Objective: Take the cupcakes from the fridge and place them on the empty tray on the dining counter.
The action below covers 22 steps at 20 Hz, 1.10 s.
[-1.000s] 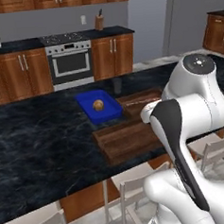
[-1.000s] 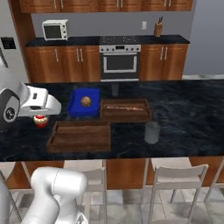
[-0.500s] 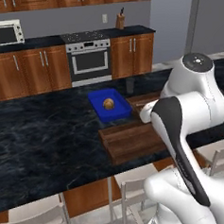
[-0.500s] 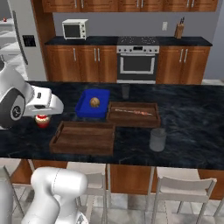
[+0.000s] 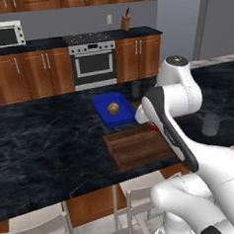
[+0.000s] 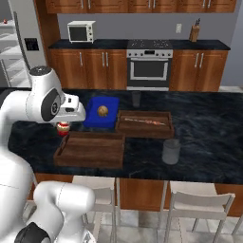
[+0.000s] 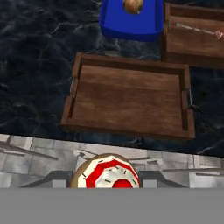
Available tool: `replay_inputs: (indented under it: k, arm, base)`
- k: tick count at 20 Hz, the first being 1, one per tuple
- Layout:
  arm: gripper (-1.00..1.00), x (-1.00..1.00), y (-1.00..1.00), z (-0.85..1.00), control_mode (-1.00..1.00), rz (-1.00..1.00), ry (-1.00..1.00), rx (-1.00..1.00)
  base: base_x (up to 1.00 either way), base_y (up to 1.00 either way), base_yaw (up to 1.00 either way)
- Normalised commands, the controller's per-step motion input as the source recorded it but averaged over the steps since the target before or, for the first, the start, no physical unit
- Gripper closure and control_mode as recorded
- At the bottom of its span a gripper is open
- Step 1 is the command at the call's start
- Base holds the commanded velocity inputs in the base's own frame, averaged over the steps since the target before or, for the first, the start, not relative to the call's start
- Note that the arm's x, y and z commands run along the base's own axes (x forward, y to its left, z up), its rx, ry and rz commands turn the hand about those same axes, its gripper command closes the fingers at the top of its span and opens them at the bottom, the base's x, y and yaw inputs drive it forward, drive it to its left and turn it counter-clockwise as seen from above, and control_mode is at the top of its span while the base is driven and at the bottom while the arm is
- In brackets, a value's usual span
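Over the surface's near left edge: the white arm's gripper [image 6: 63, 124] hangs with a small cupcake, red-and-white top and red wrapper [image 6: 62, 128], pinched between its pressed-in fingers.
Cupcake from the hand camera: its round red-and-white top [image 7: 110, 175] sits right between the two dark fingertips [image 7: 54, 179], above the grey floor tiles and just short of the surface's edge.
Surface: long glossy black marbled stone top [image 6: 209, 128] on a brown wooden base.
Empty tray: flat dark-brown wooden rectangle with a low rim [image 6: 91, 150], lying near the front edge, just beside the held cupcake; bare wood inside [image 7: 129, 99].
Blue tray: bright blue rectangular tray [image 6: 101, 114] behind the empty one, with a round brown bun-like item [image 6: 102, 111] in it.
Second wooden tray: another brown wooden tray [image 6: 144, 124] right of the blue one, a thin long thing lying across it, too small to name.
Grey cup: a dull grey cylinder [image 6: 171, 151] stands to the right of the empty tray.
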Motion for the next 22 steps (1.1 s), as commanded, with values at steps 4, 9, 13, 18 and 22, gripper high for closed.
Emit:
replay_inputs:
  k: [4,9,13,18,22]
  arm:
    - [1.0,0.75,0.26,-0.49,-1.0,0.0,0.05,0.0]
    - [1.0,0.66,0.32,-0.48,-1.0,0.0,0.0,0.0]
    - [1.0,0.65,0.23,-0.53,-1.0,0.0,0.01,0.0]
    - [1.0,0.5,0.22,-0.54,-1.0,0.0,0.02,0.0]
    - [1.0,0.27,0.13,-0.45,-1.0,-0.01,0.01,0.0]
  base:
    - [0.0,0.0,0.0]
    - [0.0,0.0,0.0]
    - [0.0,0.0,0.0]
    - [0.0,0.0,0.0]
    - [0.0,0.0,0.0]
